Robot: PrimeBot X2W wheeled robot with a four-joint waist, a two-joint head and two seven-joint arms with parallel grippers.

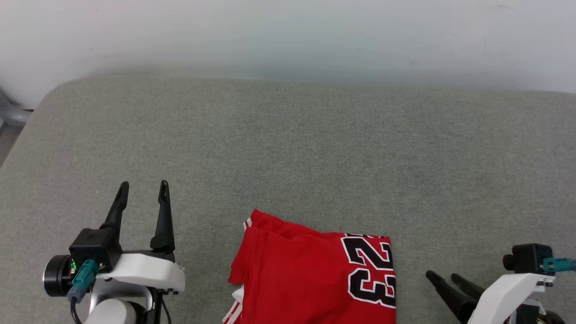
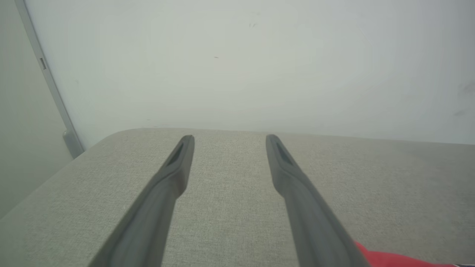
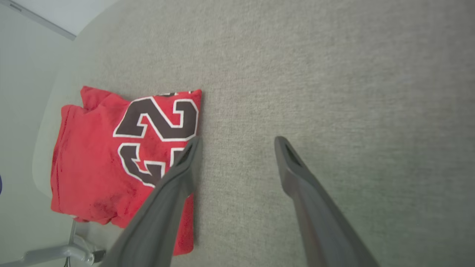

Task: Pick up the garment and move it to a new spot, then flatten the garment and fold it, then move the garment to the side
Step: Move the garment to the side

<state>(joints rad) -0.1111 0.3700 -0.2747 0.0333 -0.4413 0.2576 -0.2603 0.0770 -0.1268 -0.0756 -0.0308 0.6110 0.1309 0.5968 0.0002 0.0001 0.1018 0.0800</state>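
We see the garment (image 1: 306, 274) folded into a compact red block, lying flat at the near edge of the grey bench (image 1: 288, 148), about midway between our two arms. Its dark number (image 1: 371, 272), outlined in white, sits on the half nearer our right side. A strip of red-and-white trim (image 1: 234, 310) shows at its near left corner. Our right gripper (image 1: 441, 275) is just beside the garment on that numbered side. Its fingers are spread, point across the bench toward the cloth, and are clear of it with nothing between them. Our left gripper (image 1: 143, 186) is a little farther off on the other side, over bare fabric. Its fingers are also spread wide and empty, pointing toward the pale wall (image 1: 288, 36) behind the bench.
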